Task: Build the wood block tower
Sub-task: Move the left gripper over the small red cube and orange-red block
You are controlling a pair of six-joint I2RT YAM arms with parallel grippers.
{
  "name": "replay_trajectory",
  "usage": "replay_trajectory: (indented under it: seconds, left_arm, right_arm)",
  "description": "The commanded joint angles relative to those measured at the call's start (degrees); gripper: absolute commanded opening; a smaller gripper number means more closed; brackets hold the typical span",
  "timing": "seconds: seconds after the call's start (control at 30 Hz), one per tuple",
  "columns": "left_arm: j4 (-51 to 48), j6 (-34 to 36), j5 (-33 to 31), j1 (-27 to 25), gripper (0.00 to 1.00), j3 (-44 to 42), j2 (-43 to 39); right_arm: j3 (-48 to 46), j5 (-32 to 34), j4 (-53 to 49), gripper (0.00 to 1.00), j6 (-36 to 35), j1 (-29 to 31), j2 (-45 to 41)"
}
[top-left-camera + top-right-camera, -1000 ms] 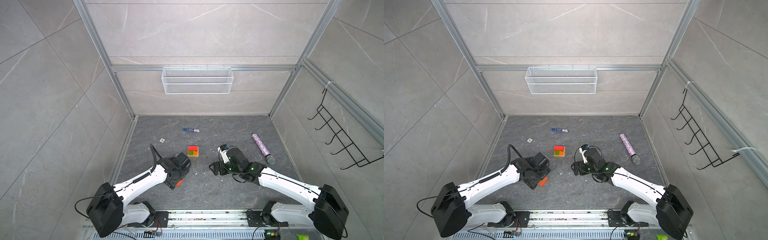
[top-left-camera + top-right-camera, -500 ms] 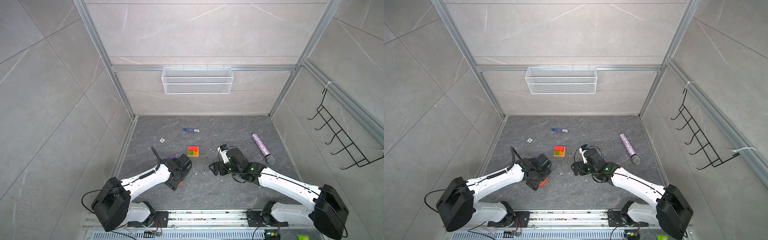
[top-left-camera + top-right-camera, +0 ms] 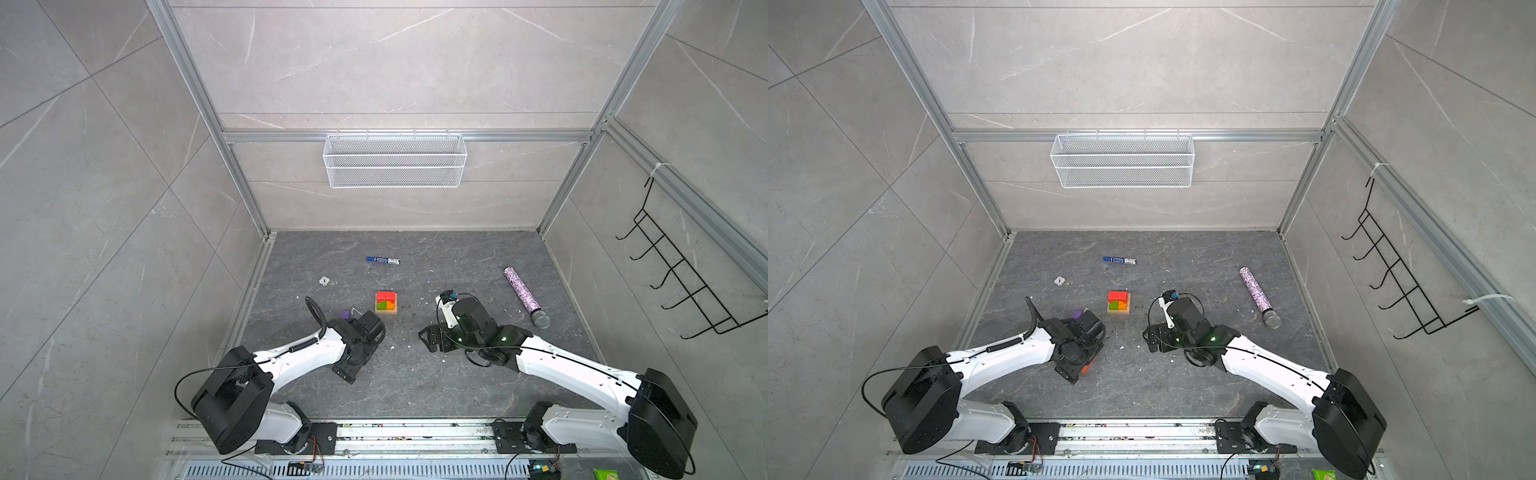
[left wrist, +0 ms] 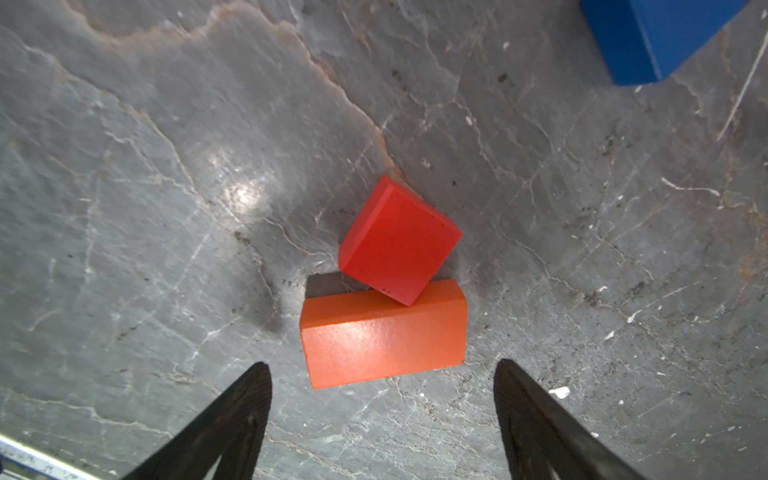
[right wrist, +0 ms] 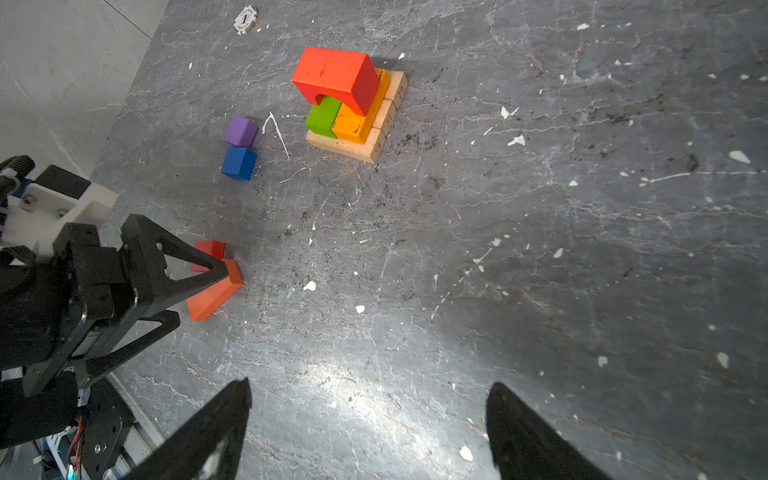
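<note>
The tower [image 3: 386, 302] [image 3: 1118, 302] [image 5: 353, 104] has a tan base, green and orange blocks on it, and a red block on top. Near the floor's front left, an orange oblong [image 4: 382, 336] lies flat with a small red cube [image 4: 397, 245] tilted against it. My left gripper [image 4: 380, 365] hangs open just over the oblong, its fingers wider than the block and apart from it. A blue cube [image 5: 239, 163] and a purple cube [image 5: 240, 131] sit side by side left of the tower. My right gripper [image 5: 370, 386] is open and empty over bare floor, right of the tower.
A blue marker pen [image 3: 382, 260] lies at the back, a glittery microphone [image 3: 524, 294] at the right, and a white token [image 3: 324, 281] at the back left. A wire basket [image 3: 395, 160] hangs on the back wall, black hooks [image 3: 681, 282] on the right wall.
My left arm has swung in and its gripper has come down over the orange oblong, with the jaws a little narrower. The right arm and the tower have not moved.
</note>
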Motion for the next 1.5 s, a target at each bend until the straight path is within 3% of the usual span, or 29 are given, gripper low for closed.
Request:
replay_trajectory:
  seconds: [0.0, 0.7, 1.1, 1.33, 1.47]
  left_arm:
    - [-0.5, -0.6, -0.4, 0.1, 0.86, 0.7, 0.7]
    - [1.5, 0.0, 0.0, 0.5, 0.80, -0.2, 4.5]
    - [1.1, 1.6, -1.3, 0.7, 0.71, -0.5, 5.1]
    - [2.5, 9.4, -0.4, 1.4, 0.62, -0.2, 6.0]
    - [2.6, 18.2, 1.1, 1.6, 0.60, 2.7, 9.1]
  right_arm:
    - [-0.6, 1.3, -1.4, 0.86, -0.7, 0.3, -0.6]
    - [0.2, 1.9, -2.8, 0.86, -1.3, 0.3, -1.0]
    - [-0.1, 2.4, -3.2, 0.86, -1.3, 0.3, -1.5]
    - [-0.2, 2.4, -3.2, 0.86, -1.2, 0.3, -1.7]
    - [-0.4, 2.4, -3.2, 0.86, -1.1, 0.4, -1.8]
